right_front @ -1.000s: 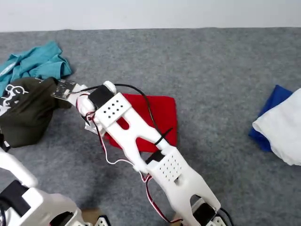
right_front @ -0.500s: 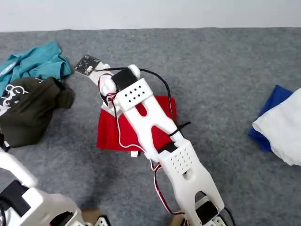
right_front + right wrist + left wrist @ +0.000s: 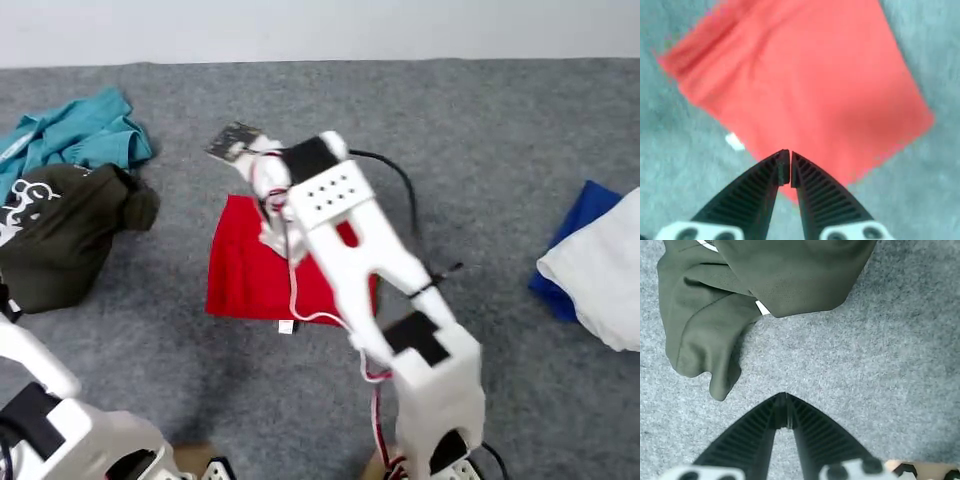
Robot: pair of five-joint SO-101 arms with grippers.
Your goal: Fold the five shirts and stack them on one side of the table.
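- While its jaws rest together with nothing between them, the left gripper [image 3: 786,415] hangs over the grey felt bench [image 3: 880,365] toward the near left corner, close to the crumpled dark olive cotton shirt [image 3: 790,275].
- Mid-bench, the right gripper [image 3: 786,167], likewise closed and empty, hovers above the folded red cotton shirt [image 3: 805,85], which lies flat.
- At the right edge, a rumpled white shirt [image 3: 600,275] lies atop a blue shirt [image 3: 590,205].
- Toward the far left corner sits a bunched teal shirt [image 3: 80,135].
- Likely risk: a low sweep by the right gripper could snag the red shirt and drag its fold open.
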